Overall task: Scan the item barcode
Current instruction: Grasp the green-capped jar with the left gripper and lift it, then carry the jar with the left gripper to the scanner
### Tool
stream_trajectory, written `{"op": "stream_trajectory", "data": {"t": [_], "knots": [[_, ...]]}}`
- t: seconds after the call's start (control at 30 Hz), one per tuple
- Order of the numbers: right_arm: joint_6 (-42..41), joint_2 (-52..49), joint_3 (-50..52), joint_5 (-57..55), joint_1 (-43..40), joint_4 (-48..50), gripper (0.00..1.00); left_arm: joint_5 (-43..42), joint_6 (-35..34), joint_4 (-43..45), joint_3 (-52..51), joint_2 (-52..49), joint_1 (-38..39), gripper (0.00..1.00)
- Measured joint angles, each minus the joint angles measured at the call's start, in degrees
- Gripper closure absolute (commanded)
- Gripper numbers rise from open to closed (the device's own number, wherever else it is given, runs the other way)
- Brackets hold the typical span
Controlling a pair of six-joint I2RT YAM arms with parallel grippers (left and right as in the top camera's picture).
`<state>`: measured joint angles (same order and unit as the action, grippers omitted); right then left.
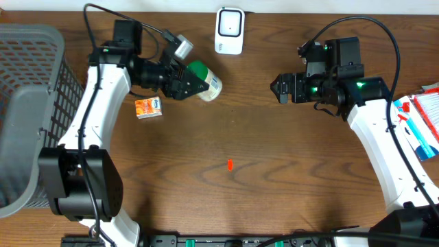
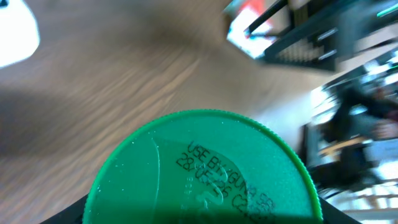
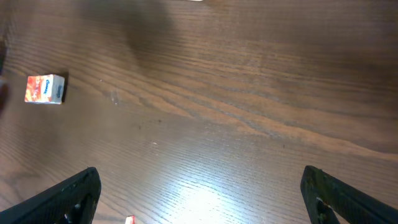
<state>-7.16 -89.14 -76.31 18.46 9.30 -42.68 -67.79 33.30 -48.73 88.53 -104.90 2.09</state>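
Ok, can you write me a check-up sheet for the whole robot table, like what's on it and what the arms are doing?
Surface: brown wooden table, no spills seen.
Job's things: green-lidded bottle gripped by the left arm; white scanner at the far edge.
Clutter: small orange box beside the left arm; tiny red bit mid-table.
Grippers: left tool shut on the green-lidded bottle; right tool open, holding nothing.
Cables: black cables loop off both arms.
Surroundings: grey basket on the left; packets at the right edge.
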Motion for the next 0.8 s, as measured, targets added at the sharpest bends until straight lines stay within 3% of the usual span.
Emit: {"op": "stream_trajectory", "data": {"t": [0.27,0.8], "knots": [[0.0,0.0,0.0,-0.3,0.0,0.1,0.01,-15.8,-0.1,3.8,0.0,0.0,-2.9,0.53],[0.2,0.0,0.0,-1.5,0.0,0.1,0.01,-19.1,-0.2,3.8,0.0,0.0,-3.0,0.53]]}}
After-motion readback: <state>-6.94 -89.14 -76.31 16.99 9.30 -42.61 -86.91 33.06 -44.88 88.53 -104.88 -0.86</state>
